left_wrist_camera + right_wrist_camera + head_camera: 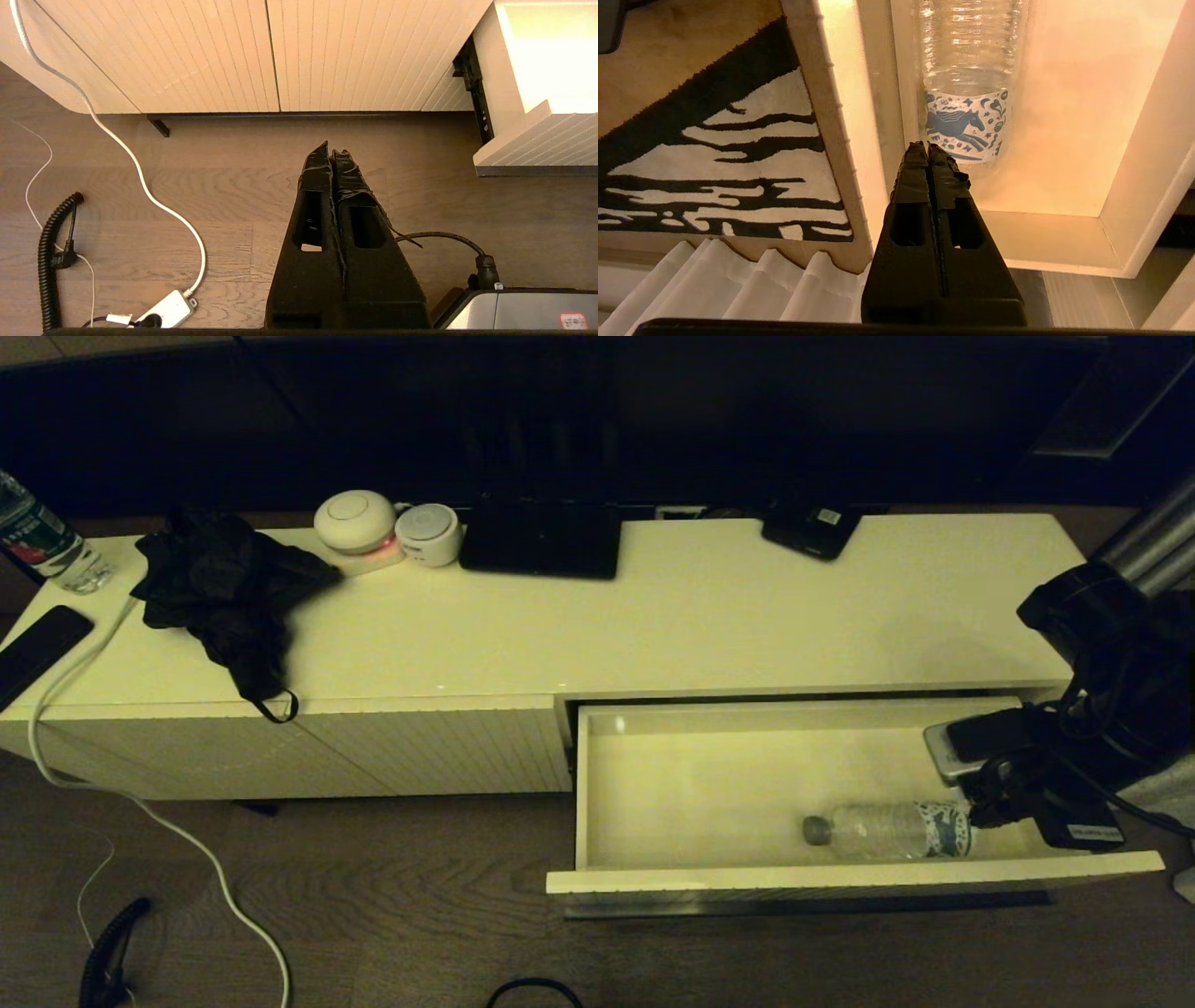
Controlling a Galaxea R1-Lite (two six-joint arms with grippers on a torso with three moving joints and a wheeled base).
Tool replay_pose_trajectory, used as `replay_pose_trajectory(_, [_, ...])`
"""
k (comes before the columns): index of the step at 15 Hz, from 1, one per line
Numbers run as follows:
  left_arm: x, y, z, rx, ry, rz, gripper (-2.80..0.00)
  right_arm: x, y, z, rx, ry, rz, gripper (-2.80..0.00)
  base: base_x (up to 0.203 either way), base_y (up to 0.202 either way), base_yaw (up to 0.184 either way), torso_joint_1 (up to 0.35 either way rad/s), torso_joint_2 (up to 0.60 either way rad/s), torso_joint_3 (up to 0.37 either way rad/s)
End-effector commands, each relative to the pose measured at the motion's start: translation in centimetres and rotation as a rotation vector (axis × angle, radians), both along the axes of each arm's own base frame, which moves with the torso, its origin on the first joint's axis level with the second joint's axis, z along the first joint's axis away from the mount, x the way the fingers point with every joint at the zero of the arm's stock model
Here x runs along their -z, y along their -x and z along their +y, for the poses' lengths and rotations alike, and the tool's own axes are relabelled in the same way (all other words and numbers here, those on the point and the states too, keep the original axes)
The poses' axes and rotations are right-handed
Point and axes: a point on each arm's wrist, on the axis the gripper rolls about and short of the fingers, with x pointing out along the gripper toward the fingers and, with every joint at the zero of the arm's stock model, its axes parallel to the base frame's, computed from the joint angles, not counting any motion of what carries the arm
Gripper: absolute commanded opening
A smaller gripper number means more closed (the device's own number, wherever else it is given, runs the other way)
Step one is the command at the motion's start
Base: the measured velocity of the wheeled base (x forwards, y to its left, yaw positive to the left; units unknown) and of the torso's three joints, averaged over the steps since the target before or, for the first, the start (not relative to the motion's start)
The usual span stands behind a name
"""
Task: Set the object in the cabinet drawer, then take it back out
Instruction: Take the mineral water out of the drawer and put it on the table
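Observation:
The clear water bottle (887, 830) lies on its side inside the open white cabinet drawer (747, 877), close to the front wall, grey cap pointing left. Its blue-and-white label band (964, 126) shows in the right wrist view. My right gripper (976, 814) hangs at the drawer's right end, just off the bottle's base; the gripper (928, 145) is shut with nothing between its fingers. Whether its tips touch the base I cannot tell. My left gripper (331, 150) is shut and empty, low over the wooden floor in front of the cabinet.
On the cabinet top (709, 616) lie a black cloth (229, 588), two round white devices (387, 527), dark flat devices (541, 537) and a green-and-red labelled bottle (42, 541). A white cable (168, 821) trails over the floor. A patterned rug (719, 154) lies beside the drawer.

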Motion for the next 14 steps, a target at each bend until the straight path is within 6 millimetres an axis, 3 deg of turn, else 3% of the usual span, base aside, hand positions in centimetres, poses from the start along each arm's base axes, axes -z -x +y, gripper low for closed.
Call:
replay_pose_trajectory(1, [0.0,0.0,0.0,0.0,0.0,-0.001,-2.8,0.7,-1.0,0.1,-0.007,-0.005,-0.009,-2.8,0.0,0.0,0.0,0.0,0.0,0.0])
replay_pose_trajectory(2, [0.0,0.0,0.0,0.0,0.0,0.0,-2.8,0.8,-1.2,0.1,-0.01,-0.011,-0.019,-2.8,0.0,0.0,0.0,0.0,0.0,0.0])
replay_pose_trajectory(3, [0.0,0.0,0.0,0.0,0.0,-0.001,-2.8,0.9,-1.5,0.1,-0.012,-0.012,-0.014,0.0,0.0,0.0,0.0,0.0,0.0,0.0])
replay_pose_trajectory(14, [0.0,0.0,0.0,0.0,0.0,-0.002,-2.8,2.9,-5.7,0.0,-0.017,0.003,0.047,0.0,0.0,0.0,0.0,0.0,0.0,0.0])
